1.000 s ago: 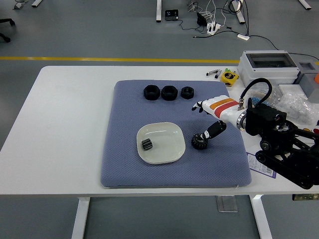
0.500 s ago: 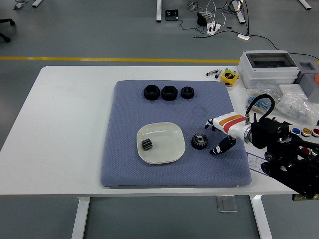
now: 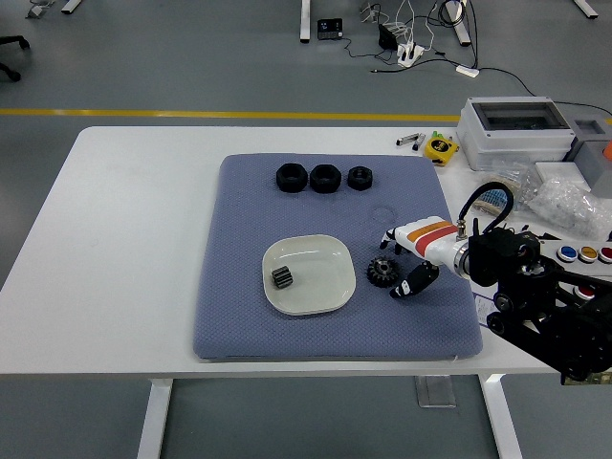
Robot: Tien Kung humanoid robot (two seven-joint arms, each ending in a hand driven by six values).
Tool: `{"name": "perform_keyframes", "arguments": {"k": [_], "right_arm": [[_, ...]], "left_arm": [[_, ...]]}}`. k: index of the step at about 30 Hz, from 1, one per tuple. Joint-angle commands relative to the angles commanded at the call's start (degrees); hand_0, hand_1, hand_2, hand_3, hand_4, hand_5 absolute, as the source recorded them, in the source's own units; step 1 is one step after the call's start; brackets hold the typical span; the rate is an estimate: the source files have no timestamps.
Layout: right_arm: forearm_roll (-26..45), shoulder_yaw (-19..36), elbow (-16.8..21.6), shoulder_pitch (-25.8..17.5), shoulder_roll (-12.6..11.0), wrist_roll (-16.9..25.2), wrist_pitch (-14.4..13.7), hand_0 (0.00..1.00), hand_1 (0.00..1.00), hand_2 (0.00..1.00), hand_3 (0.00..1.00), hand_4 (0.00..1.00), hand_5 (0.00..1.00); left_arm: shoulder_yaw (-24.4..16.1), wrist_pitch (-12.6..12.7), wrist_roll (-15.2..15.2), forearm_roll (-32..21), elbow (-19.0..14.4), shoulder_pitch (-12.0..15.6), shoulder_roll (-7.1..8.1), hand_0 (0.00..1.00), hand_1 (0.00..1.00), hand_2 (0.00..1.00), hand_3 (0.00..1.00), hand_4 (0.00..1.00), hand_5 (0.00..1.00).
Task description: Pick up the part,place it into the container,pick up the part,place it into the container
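The white table [image 3: 124, 249] is lying mostly bare on its left side, while its right edge is crowded with a grey box [image 3: 514, 120] and small clutter. A blue mat [image 3: 239, 325] is covering the middle. On it the white dish [image 3: 316, 256] is holding a small black roller [image 3: 281, 277]. The right hand [image 3: 406, 263] is hovering just right of the black gear [image 3: 382, 273] — fingers spread, gripping nothing. Three black nuts [image 3: 324, 178] are sitting along the mat's far edge.
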Motion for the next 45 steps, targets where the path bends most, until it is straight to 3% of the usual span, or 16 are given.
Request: {"name": "perform_keyframes", "arguments": {"k": [4,5,10,11,16,17,22,23,28,29,34,35,40,41,45], "right_arm": [[0.6,-0.6,-0.7,0.0,0.4,-0.5,-0.1,0.505,0.561,0.594,0.731,0.940,0.333],[0.6,-0.7,-0.7,0.1,0.4,-0.6,-0.1,0.476,0.504,0.509,0.664,0.808,0.275],[0.7,-1.1,-0.2,0.3,0.5,-0.8,-0.9,0.476,0.504,0.509,0.664,0.808,0.275],[0.7,-1.2,-0.1,0.3,0.6,-0.8,-1.0,0.424,0.416,0.430,0.488,0.631,0.248],[0.8,-1.5,0.0,0.2,0.7,-0.6,-1.5,0.424,0.416,0.430,0.488,0.631,0.248],[0.9,-1.7,0.0,0.2,0.7,-0.4,-1.7,0.386,0.377,0.401,0.439,0.555,0.265],[1.4,-2.2,-0.1,0.1,1.0,0.3,-2.2,0.386,0.377,0.401,0.439,0.555,0.265],[1.5,-2.3,-0.2,0.1,1.1,0.4,-2.3,0.313,0.316,0.357,0.390,0.474,0.289],[2.5,-2.4,-0.6,-0.1,1.0,2.1,-3.9,0.313,0.316,0.357,0.390,0.474,0.289],[2.8,-2.4,-0.7,0.0,1.0,2.4,-4.2,0.234,0.253,0.309,0.352,0.431,0.333],[3.1,-1.8,-1.1,0.0,1.0,3.2,-5.1,0.234,0.253,0.309,0.352,0.431,0.333],[3.3,-1.7,-1.1,0.0,1.0,3.3,-5.1,0.208,0.207,0.272,0.330,0.471,0.317],[4.4,-0.7,-1.8,-0.2,0.8,3.6,-5.3,0.208,0.207,0.272,0.330,0.471,0.317],[4.5,-0.5,-1.9,-0.2,0.8,3.5,-5.3,0.167,0.152,0.228,0.285,0.567,0.262],[5.3,0.8,-2.6,-0.4,0.6,3.4,-5.2,0.167,0.152,0.228,0.285,0.567,0.262]], "left_arm": [[0.1,0.0,0.0,-0.2,0.0,-0.1,0.02,0.755,0.684,0.726,0.637,0.728,0.823],[0.1,0.0,0.0,-0.3,0.0,-0.1,0.03,0.753,0.683,0.727,0.635,0.726,0.822],[0.1,-0.1,0.0,-0.2,0.0,-0.1,0.05,0.753,0.683,0.727,0.635,0.726,0.822],[0.0,-0.1,0.0,-0.2,0.0,-0.1,0.06,0.752,0.681,0.725,0.633,0.724,0.822],[0.0,0.0,0.0,-0.2,0.0,-0.1,0.02,0.752,0.681,0.725,0.633,0.724,0.822],[0.0,0.0,0.0,-0.2,0.0,-0.1,0.01,0.752,0.680,0.726,0.631,0.721,0.819],[0.0,0.0,0.0,-0.2,0.0,-0.1,-0.02,0.752,0.680,0.726,0.631,0.721,0.819],[0.0,0.0,0.0,-0.2,0.0,-0.1,-0.03,0.752,0.680,0.726,0.630,0.717,0.816],[0.0,0.1,0.0,-0.3,0.0,-0.1,-0.05,0.752,0.680,0.726,0.630,0.717,0.816],[0.0,0.1,0.0,-0.3,0.0,-0.1,-0.05,0.752,0.680,0.725,0.628,0.716,0.816],[-0.1,0.1,0.0,-0.1,0.0,-0.1,-0.07,0.752,0.680,0.725,0.628,0.716,0.816],[-0.1,0.1,0.0,-0.1,0.0,-0.1,-0.07,0.752,0.680,0.725,0.628,0.715,0.816],[-0.1,0.1,0.1,0.1,0.0,-0.2,-0.06,0.752,0.680,0.725,0.628,0.715,0.816],[-0.1,0.1,0.1,0.0,0.0,-0.2,-0.06,0.751,0.680,0.725,0.627,0.712,0.812],[0.0,0.1,0.0,0.0,0.0,-0.2,-0.06,0.751,0.680,0.725,0.627,0.712,0.812]]}}
